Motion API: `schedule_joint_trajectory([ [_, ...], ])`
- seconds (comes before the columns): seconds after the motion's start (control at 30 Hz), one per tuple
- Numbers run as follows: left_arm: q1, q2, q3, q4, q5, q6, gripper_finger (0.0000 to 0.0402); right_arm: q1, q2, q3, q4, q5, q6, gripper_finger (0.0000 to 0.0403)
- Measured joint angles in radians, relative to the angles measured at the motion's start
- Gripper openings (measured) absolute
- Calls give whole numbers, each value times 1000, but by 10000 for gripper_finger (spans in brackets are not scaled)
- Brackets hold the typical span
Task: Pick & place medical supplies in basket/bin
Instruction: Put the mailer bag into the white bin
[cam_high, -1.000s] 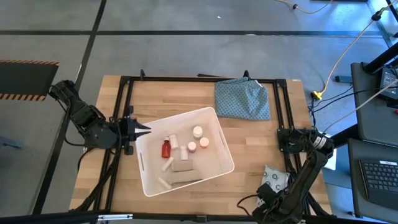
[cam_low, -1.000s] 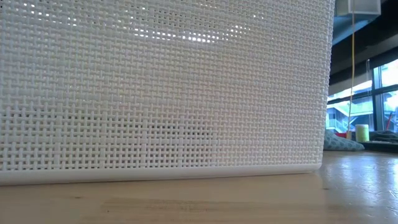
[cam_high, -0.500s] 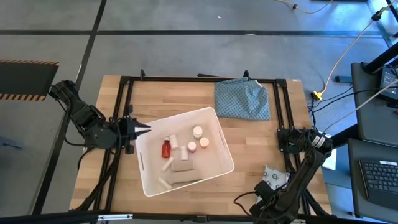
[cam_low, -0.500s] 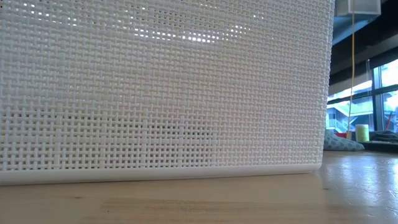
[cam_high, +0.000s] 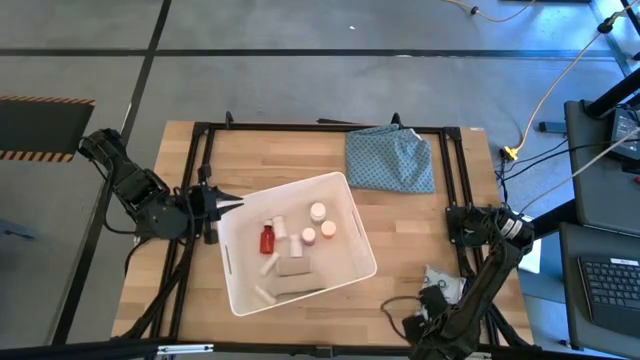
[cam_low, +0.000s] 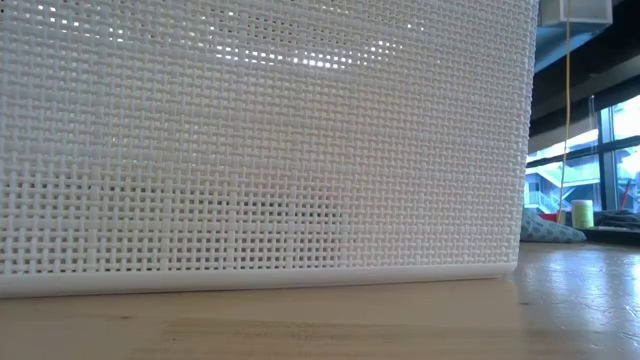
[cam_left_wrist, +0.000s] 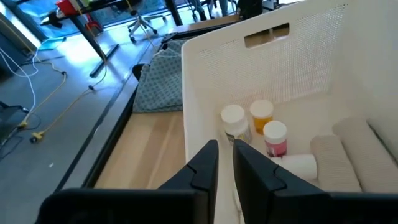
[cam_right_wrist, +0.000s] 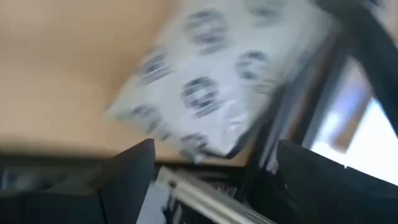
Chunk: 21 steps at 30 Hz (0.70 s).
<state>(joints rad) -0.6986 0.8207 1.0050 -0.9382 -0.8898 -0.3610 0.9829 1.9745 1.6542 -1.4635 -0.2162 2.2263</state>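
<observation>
The white basket (cam_high: 295, 245) stands mid-table and fills the low view (cam_low: 260, 140). In it lie a red bottle (cam_high: 267, 240), white bottles (cam_high: 318, 212) (cam_left_wrist: 233, 118) and short white tubes (cam_high: 265, 293). My left gripper (cam_high: 238, 203) (cam_left_wrist: 225, 165) is shut at the basket's far left corner. A flat grey-white packet (cam_high: 440, 284) (cam_right_wrist: 211, 81) with dark ring print lies flat at the table's near right corner, its edge over the frame rail. My right gripper (cam_high: 430, 302) (cam_right_wrist: 217, 180) stands open just short of the packet, one finger to each side. My left gripper is shut on nothing above the basket's rim (cam_left_wrist: 225, 146) close to the far left corner, its fingers together. The fingers come from the table's left, slanting slightly down. The basket stands flat on the table.
A blue-green patterned cloth (cam_high: 390, 160) lies bunched at the far right of the table. Black frame rails (cam_high: 200, 160) run along the table's sides. Bare wood lies between the basket and the packet (cam_high: 395, 240).
My right gripper has turned about its own axis beside the packet, which lies where it was. My left gripper has swung its tips slightly toward the table's far edge at the basket's corner. The basket has not shifted.
</observation>
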Motion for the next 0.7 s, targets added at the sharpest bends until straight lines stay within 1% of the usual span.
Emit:
schedule_joint_trajectory([
  [0.07,0,0,0,0,0,-18,41,4,1,-31,-5,-34,130,334],
  [0.17,0,0,0,0,1,-19,40,8,1,-84,45,-78,173,332],
  [0.23,0,0,0,0,1,-19,41,9,1,-125,77,-75,173,331],
  [0.33,0,0,0,0,1,-19,43,8,1,-194,154,-24,152,331],
  [0.47,0,0,0,0,1,-19,41,8,1,-269,248,-21,151,331],
  [0.6,0,0,0,0,1,-19,38,7,-8,-307,299,-17,147,331],
  [0.7,0,0,0,0,1,-19,40,8,-8,-309,303,19,127,331],
])
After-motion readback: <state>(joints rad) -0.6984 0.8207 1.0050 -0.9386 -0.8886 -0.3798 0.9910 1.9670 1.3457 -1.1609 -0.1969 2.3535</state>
